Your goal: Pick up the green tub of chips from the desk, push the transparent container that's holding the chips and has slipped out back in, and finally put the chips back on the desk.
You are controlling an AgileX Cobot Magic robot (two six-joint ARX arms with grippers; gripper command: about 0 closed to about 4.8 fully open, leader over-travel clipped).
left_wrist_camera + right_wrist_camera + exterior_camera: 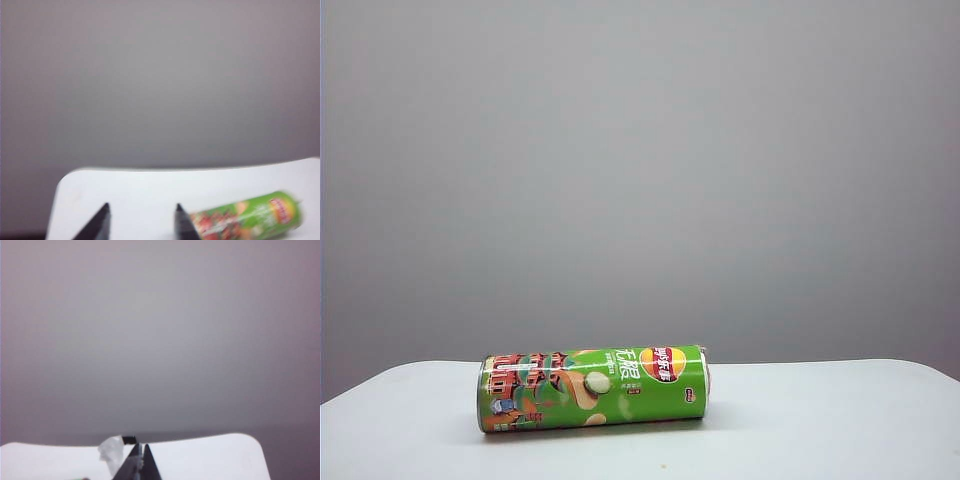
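The green tub of chips [592,388] lies on its side on the white desk [820,425], logo end to the right. Its right end shows only a thin pale rim [705,376]. The transparent container and the chips are hidden. Neither gripper appears in the exterior view. In the left wrist view my left gripper [142,206] is open over the desk [150,182] with nothing between its fingers, and the tub [250,217] lies just beside one fingertip. My right gripper [141,446] is shut above the desk [210,455]. A whitish translucent scrap [111,452] shows beside its tips; I cannot tell if it is held.
A plain grey wall [640,170] stands behind the desk. The desk's rounded corners show in both wrist views, and its far edge runs just behind the tub. A small black piece [129,440] shows near the right fingertips.
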